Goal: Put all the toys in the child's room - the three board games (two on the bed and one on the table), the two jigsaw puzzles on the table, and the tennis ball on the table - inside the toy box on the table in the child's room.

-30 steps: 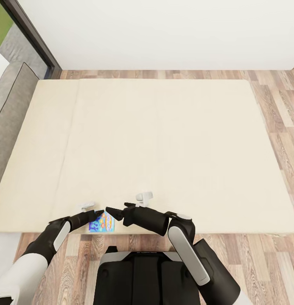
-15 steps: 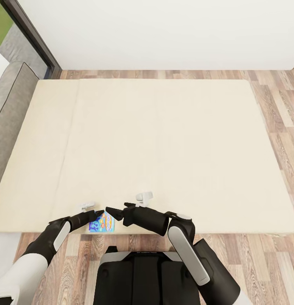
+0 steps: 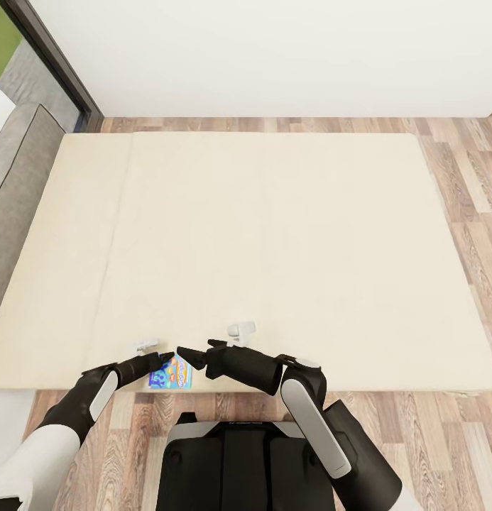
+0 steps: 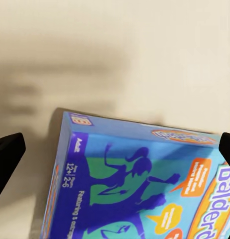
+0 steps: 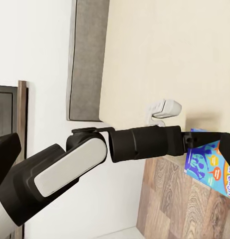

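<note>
A blue board game box (image 3: 171, 373) with orange speech bubbles lies at the near edge of the bed (image 3: 274, 234), wholly on the mattress. My left gripper (image 3: 161, 360) hovers just over its left side, open. In the left wrist view the game box (image 4: 140, 184) sits close below, one dark fingertip (image 4: 6, 155) standing apart from its side. My right gripper (image 3: 183, 354) is open beside the box's upper right corner, facing the left one. The right wrist view looks along the left arm (image 5: 140, 142) to the game box (image 5: 210, 167).
The cream mattress stretches away bare toward the white wall (image 3: 274, 50). A grey padded edge (image 3: 11, 170) runs along the bed's left side, with a dark window frame (image 3: 54, 64) behind it. Wood-plank floor (image 3: 466, 184) lies right of the bed and under my base.
</note>
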You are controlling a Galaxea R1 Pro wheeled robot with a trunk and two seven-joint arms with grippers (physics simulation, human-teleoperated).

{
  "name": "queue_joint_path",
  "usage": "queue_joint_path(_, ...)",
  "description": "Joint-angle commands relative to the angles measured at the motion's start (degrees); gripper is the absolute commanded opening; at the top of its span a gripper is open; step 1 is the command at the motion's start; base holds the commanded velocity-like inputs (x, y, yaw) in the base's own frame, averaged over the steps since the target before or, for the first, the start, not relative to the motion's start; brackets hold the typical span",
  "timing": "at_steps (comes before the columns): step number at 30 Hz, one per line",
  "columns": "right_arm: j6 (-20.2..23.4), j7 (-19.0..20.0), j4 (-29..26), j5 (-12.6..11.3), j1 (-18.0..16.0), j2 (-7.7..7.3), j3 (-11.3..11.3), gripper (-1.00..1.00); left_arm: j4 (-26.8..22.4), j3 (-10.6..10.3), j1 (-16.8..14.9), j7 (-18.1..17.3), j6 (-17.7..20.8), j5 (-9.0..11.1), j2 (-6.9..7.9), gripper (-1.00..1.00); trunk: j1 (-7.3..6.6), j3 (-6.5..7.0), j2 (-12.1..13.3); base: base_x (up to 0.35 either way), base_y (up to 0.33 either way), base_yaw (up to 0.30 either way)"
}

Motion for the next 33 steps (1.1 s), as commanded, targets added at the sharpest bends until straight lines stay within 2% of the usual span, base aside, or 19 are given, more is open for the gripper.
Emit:
queue_joint_path(1,0.3,0.2,0.0,0.1,0.0,0.00,-0.1,1.00,2.4,0.1,0.0,0.0,0.8,0.2,-0.02,1.00,0.05,-0.06,-0.1,0.000,0.000,0.000)
queue_joint_path(33,0.3,0.2,0.0,0.1,0.0,0.02,-0.1,1.00,2.4,0.2,0.0,0.1,1.1,0.3,-0.02,1.00,0.05,0.51,-0.1,0.000,0.000,-0.005)
